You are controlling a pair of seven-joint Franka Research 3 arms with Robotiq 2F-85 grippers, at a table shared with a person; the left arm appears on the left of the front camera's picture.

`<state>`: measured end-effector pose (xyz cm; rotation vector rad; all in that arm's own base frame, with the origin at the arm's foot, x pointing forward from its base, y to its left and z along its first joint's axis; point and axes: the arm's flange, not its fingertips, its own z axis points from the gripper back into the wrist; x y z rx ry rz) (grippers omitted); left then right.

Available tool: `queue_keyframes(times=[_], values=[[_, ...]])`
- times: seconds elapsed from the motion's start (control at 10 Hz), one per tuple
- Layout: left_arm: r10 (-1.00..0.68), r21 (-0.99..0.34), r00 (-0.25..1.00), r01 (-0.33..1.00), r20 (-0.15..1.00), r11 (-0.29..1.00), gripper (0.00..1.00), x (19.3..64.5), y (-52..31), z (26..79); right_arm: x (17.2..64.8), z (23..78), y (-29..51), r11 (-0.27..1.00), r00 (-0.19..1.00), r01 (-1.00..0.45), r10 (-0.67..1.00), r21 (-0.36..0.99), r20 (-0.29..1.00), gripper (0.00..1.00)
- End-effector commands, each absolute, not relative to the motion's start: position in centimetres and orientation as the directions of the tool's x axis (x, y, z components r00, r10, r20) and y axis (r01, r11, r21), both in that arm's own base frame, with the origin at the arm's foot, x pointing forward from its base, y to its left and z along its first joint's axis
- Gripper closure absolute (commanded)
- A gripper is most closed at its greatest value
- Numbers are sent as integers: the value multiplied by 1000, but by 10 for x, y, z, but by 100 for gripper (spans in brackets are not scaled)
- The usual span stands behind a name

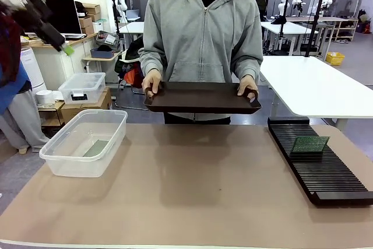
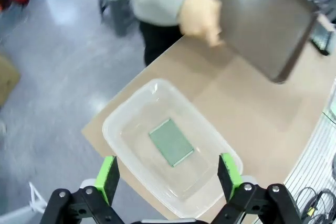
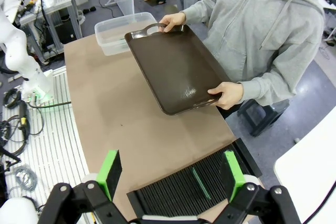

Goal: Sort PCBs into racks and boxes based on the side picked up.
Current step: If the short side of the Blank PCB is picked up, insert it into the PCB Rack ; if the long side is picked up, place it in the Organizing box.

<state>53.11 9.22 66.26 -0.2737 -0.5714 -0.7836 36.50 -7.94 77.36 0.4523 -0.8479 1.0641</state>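
Left gripper (image 2: 167, 174) fingers wide above clear box (image 1: 58, 164) holding one PCB (image 2: 171, 141); dark tray (image 1: 201, 97) in person's hands mid-bench; second PCB (image 1: 310, 143) upright in black rack (image 1: 326, 173); right gripper (image 3: 170, 174) fingers wide.

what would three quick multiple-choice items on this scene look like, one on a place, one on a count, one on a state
1. Where does the PCB in the left wrist view lie?
A. on the tray
B. flat in the clear box
C. on the bare table

2. How many PCBs stand in the rack?
A. one
B. three
C. none

3. How is the dark tray?
A. resting on the table
B. leaning in the rack
C. held in the air by the person's two hands

Key: 1 B, the green board lies on the box floor. 2 A, a single PCB stands upright in the slots. 3 C, a hand grips each end above the table's far edge.
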Motion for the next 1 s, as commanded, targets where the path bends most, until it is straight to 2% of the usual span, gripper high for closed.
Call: queue_keyframes(times=[0.0,0.3,0.5,0.9], values=[[-583,-23,497,774,643,633,0,525,119,685,364,773,-78,433,219,-899,570,-64,792,0],[-638,-15,421,842,644,540,0,505,136,724,364,773,-78,433,219,-899,570,-64,792,0],[-660,-12,432,842,614,540,0,506,141,726,364,773,-78,433,219,-899,570,-64,792,0],[-640,1,439,824,631,567,0,496,130,727,364,773,-78,433,219,-899,570,-64,792,0]])
